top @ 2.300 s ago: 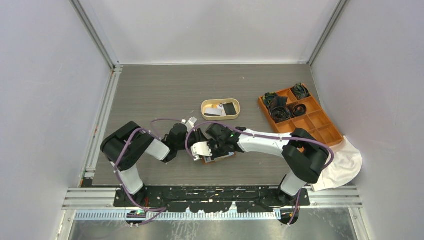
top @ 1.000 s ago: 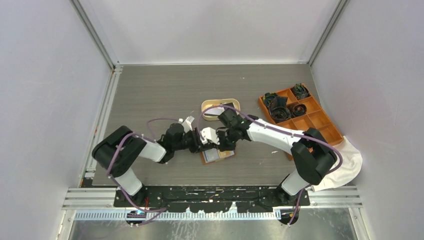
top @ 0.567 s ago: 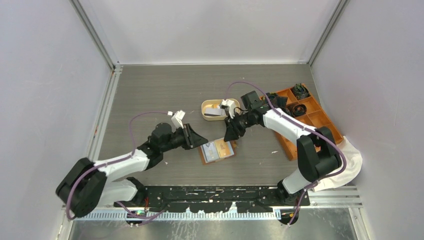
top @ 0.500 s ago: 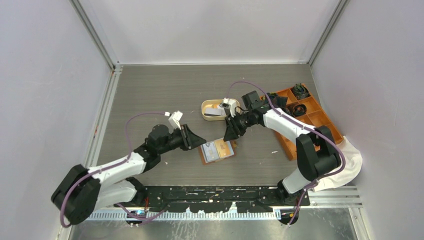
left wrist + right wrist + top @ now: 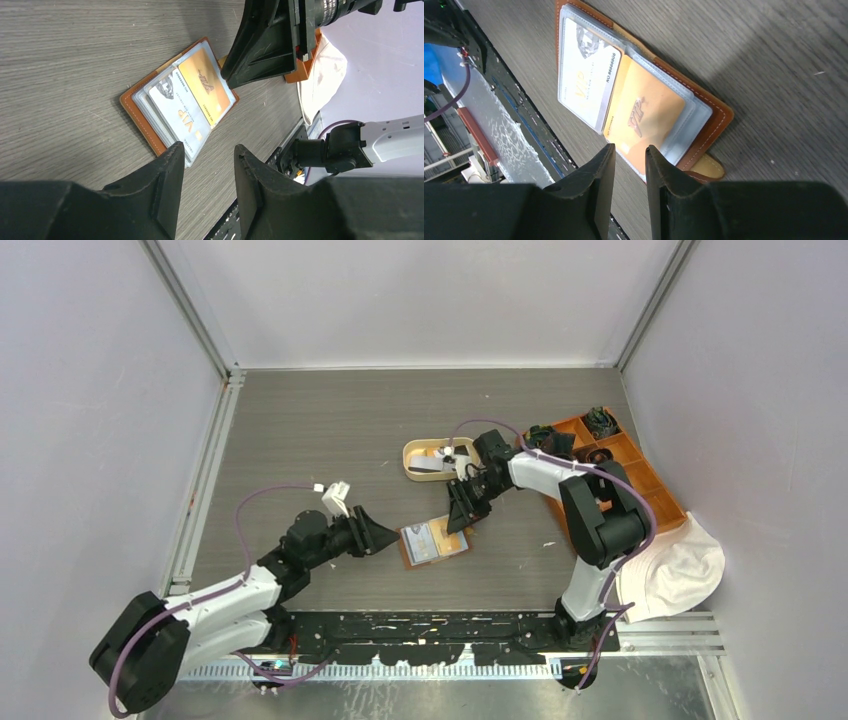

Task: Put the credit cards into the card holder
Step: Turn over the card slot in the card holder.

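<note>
The brown leather card holder (image 5: 434, 541) lies open and flat on the table. A white VIP card (image 5: 176, 107) and an orange card (image 5: 205, 86) sit in its clear sleeves, also shown in the right wrist view as the white card (image 5: 586, 85) and the orange card (image 5: 649, 120). My left gripper (image 5: 384, 537) is just left of the holder, slightly open and empty. My right gripper (image 5: 457, 521) hovers at the holder's upper right edge, slightly open and empty. More cards (image 5: 428, 466) lie in the cream tray.
The cream oval tray (image 5: 412, 451) stands behind the holder, partly hidden by my right arm. An orange compartmented box (image 5: 630, 485) with dark coiled items is at the right. A white cloth (image 5: 685, 565) lies at the near right edge.
Both grippers were together over the holder. The left arm has drawn back to the left. The right arm swung toward the tray, then came back to the holder's upper right edge.
</note>
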